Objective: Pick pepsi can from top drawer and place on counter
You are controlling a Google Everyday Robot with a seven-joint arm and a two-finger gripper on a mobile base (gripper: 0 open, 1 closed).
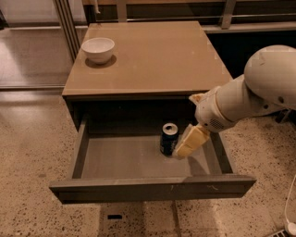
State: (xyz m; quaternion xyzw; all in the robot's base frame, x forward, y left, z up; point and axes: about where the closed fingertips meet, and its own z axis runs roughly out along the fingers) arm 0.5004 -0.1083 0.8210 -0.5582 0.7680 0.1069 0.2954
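While the pepsi can (169, 139) stood in the top drawer (121, 158), gripper (186, 146) at its 3 o'clock, not yet grasped, glossy tan counter (152, 55), speckled floor (27, 152).

Speckled terrazzo floor (27, 152), metal railing (228, 14) behind.

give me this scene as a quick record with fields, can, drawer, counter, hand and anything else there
can: pepsi can upright on the drawer bottom, right of centre
drawer: top drawer pulled open, the can the one thing seen in it
counter: counter above the drawer, can not yet on it
bowl: white bowl at the counter's far left corner
hand: hand lowered into the drawer, close against the can's picture-right side; contact unclear
task state: can not lifted yet
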